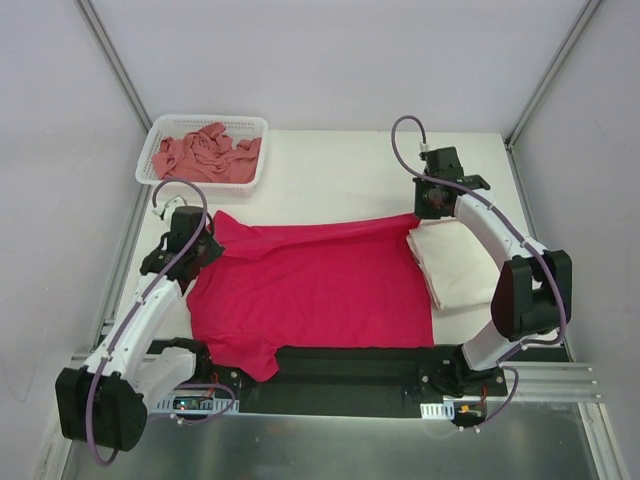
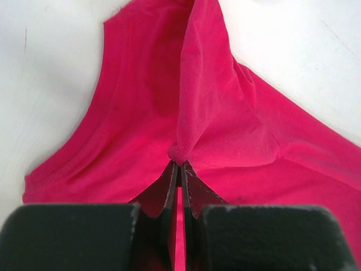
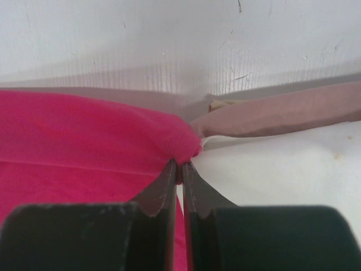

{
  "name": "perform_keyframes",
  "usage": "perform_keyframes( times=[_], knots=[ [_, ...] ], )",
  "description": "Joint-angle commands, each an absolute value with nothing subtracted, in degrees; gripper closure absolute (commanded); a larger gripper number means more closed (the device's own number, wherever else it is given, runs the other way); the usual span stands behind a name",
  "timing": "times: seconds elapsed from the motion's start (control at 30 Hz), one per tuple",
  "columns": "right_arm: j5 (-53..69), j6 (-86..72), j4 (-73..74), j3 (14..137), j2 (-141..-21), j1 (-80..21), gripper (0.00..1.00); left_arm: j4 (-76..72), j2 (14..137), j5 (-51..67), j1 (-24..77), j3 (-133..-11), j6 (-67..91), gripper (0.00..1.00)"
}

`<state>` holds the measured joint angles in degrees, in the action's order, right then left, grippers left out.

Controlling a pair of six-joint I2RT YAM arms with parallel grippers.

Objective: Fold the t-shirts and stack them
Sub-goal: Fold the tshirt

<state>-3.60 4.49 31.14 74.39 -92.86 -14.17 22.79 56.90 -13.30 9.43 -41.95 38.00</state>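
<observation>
The desk (image 1: 340, 165) is carrying the magenta-red t-shirt (image 1: 310, 290), lying spread across its middle; the folded cream-white t-shirt (image 1: 455, 265), lying near the right edge; and the white mesh basket (image 1: 205, 184), sitting at the far left corner.

Plain bright magenta-red t-shirt (image 1: 310, 285); plain cream-white t-shirt (image 1: 455, 265); dusty salmon-pink t-shirt (image 1: 205, 155); white mesh basket (image 1: 205, 120); off-white tabletop (image 1: 340, 180); left arm (image 1: 140, 320), right arm (image 1: 490, 225) white, black joints.

Outer edge of cream t-shirt (image 1: 450, 270), perhaps folded, beneath right arm (image 1: 490, 223).
</observation>
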Motion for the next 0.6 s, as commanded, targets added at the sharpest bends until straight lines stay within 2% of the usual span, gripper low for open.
perform_keyframes(
  times=[0.0, 0.57],
  knots=[
    [-1.4, 5.8, 31.6, 73.5, -88.2, -14.1, 0.91, 25.8, 49.9, -11.4, 9.8, -38.8, 42.9, 1.0],
    [-0.9, 5.3, 31.5, 65.1, -83.6, -16.8, 0.89, 34.7, 45.0, -8.0, 9.8, -32.7, 47.2, 1.0]
  ],
)
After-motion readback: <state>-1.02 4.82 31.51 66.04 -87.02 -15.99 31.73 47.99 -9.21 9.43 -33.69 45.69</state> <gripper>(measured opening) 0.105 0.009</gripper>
